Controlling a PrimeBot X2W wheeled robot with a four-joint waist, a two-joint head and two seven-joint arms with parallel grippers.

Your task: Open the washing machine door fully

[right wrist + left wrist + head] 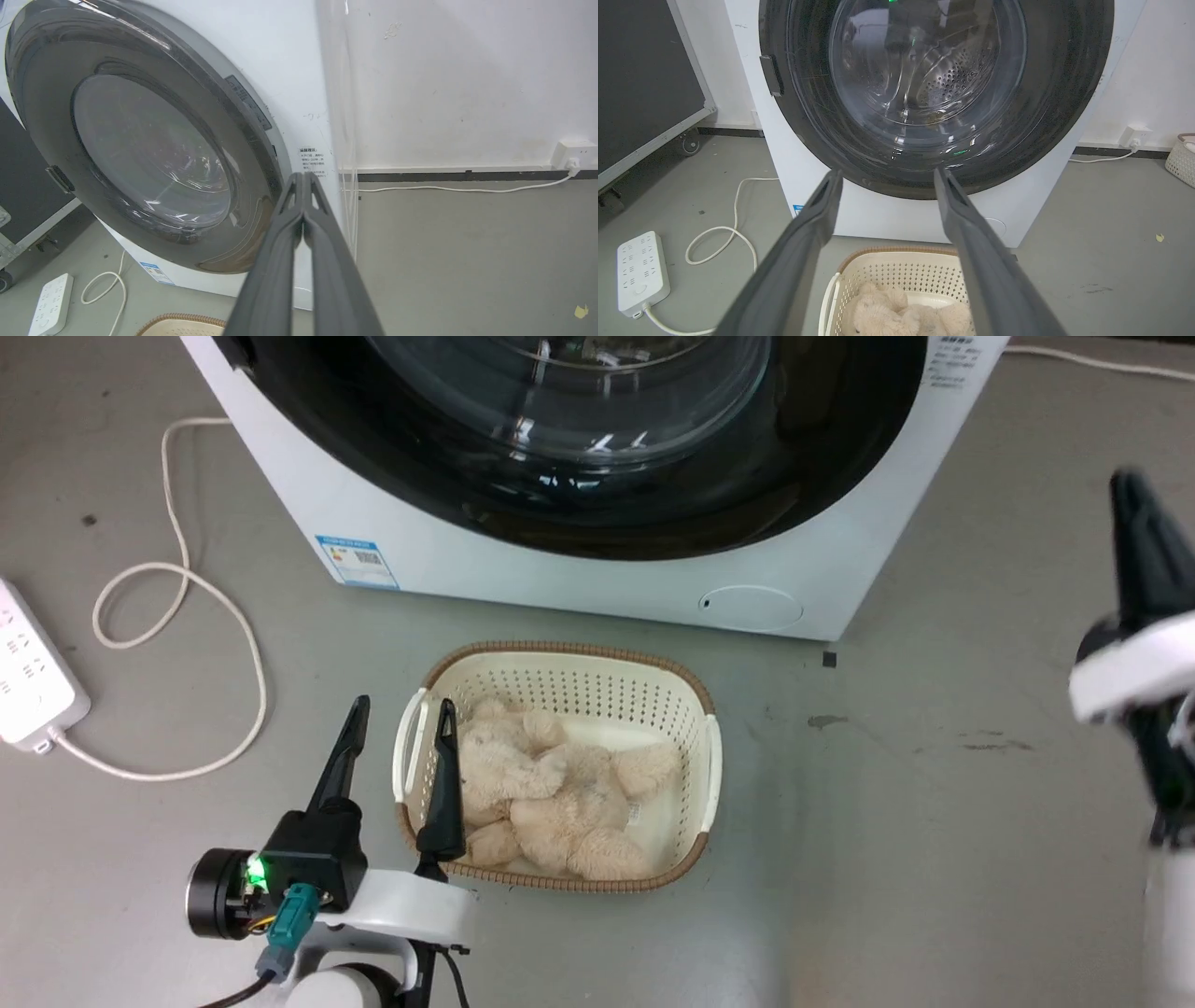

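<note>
We see the washing machine door (579, 448) at the top of the head view, its black ring and clear glass centre filling most of the white machine (308, 495) front. In the right wrist view the door (145, 149) looks to lie flat against the machine, and in the left wrist view we look through its glass (934, 88) at the metal drum behind.

Our left gripper (403, 707) sits low at the left, its two dark fingers spread wide with nothing between them. One finger lies over the floor and the other over the left rim of the basket (560, 658). In its own view the left gripper (887, 173) points at the lower edge of the door, apart from it.

Our right gripper (1134, 523) is blurred at the right edge, over the floor beside the machine. In its own view the right gripper (303, 176) has its fingers pressed together and empty, clear of the door.

The basket stands on the floor just in front of the machine and holds a cream plush toy (551, 793). A power strip (28, 681) and its looped cord (187, 616) lie to the left.
</note>
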